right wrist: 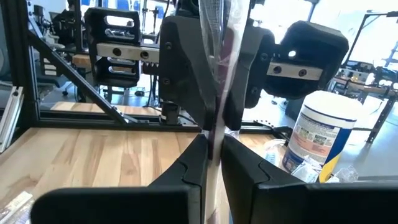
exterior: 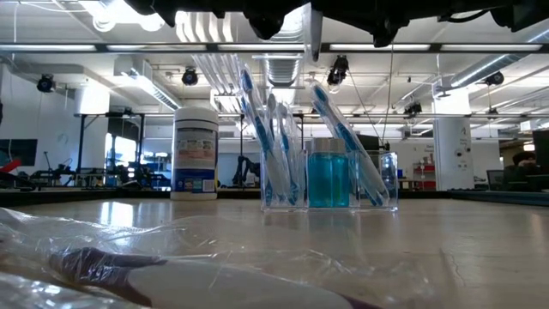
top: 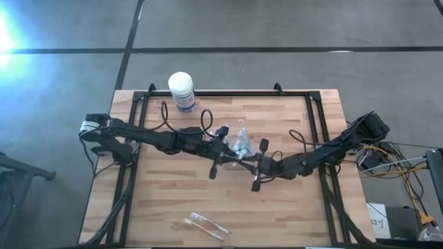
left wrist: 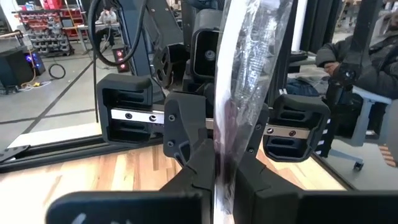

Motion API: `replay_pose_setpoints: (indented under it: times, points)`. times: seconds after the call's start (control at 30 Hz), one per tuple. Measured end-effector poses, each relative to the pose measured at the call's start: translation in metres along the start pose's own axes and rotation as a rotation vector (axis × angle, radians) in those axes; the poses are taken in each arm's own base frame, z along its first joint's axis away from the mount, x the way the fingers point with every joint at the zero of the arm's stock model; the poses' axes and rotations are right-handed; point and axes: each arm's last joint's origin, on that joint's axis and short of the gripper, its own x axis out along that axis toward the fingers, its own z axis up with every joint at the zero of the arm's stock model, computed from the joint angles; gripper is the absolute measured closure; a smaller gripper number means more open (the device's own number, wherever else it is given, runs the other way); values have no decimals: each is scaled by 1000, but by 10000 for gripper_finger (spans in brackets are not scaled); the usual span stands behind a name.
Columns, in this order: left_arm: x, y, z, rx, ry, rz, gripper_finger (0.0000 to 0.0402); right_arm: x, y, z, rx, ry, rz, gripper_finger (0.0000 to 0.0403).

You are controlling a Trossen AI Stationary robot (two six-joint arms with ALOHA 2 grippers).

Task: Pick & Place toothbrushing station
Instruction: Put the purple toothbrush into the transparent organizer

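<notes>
At the middle of the wooden slat table [top: 166, 187], seen from above, the left gripper [top: 228, 153] and right gripper [top: 249, 164] meet beside the toothbrushing station [top: 242, 144]; a white round tub [top: 182, 90] stands near the far edge. From table height, the clear, boxy station holds blue-and-white toothbrushes [exterior: 276, 137] and a blue cup [exterior: 328, 176]; the tub's blue label is unreadable. Each wrist view shows dark fingers [left wrist: 189, 177] clenched on a crinkly clear wrapped strip [left wrist: 249, 68].

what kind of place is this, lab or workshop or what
Most likely a large robotics lab or industrial workspace: the wooden worktable stands on a grey concrete floor, ceiling strip lights run over an open hall, and shelving with bins and other equipment stands behind.
</notes>
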Motion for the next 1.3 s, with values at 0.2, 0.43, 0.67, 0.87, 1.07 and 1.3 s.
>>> replay_pose_setpoints:
  times: [0.2, 0.43, 0.67, 0.87, 1.07, 1.3]
  points:
    - [-1, -1, -2, 7, 27, -10, 381, -5, 6, -3, -24, 34, 31, 331]
    - [-1, 0, -3, 6, 37, 2, 381, -12, 3, 2, 20, 72, 46, 253]
    - [-2, 0, -4, 2, 58, 0, 381, -15, 0, 14, 59, 21, 42, 211]
    - [-1, -4, -7, -2, 85, -13, 381, -12, 0, 17, 62, -42, -18, 204]
    - [-1, -7, -7, 2, 84, -15, 381, -10, 1, 16, 65, -66, -24, 204]
    - [7, -6, -16, 3, 85, -12, 381, -3, -1, 11, 79, -70, -40, 206]
